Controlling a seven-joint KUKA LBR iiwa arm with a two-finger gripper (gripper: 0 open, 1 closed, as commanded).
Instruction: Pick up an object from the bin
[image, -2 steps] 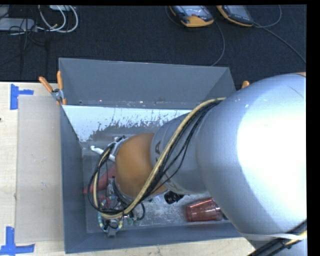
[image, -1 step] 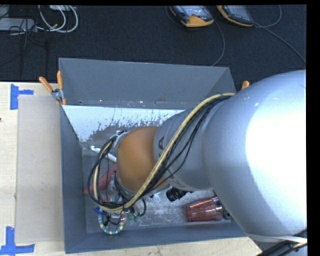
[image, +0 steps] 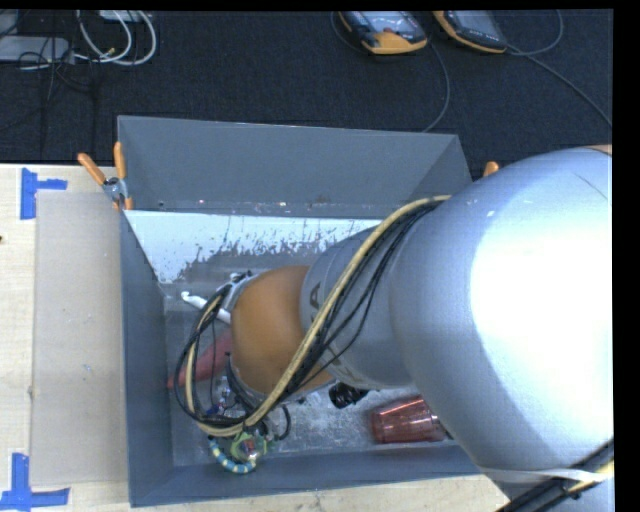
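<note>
beaded green-yellow ring lies just beside the gripper; spread or pressed together, cannot tell

from my feed, a dark, almost black textured floor stretches beyond the far edge of the bin. a loose coil of pale cables lies on it past the far left corner. past the far right corner lie an orange-and-black device and a second device beside it, with a thin cable trailing toward the bin.
</note>
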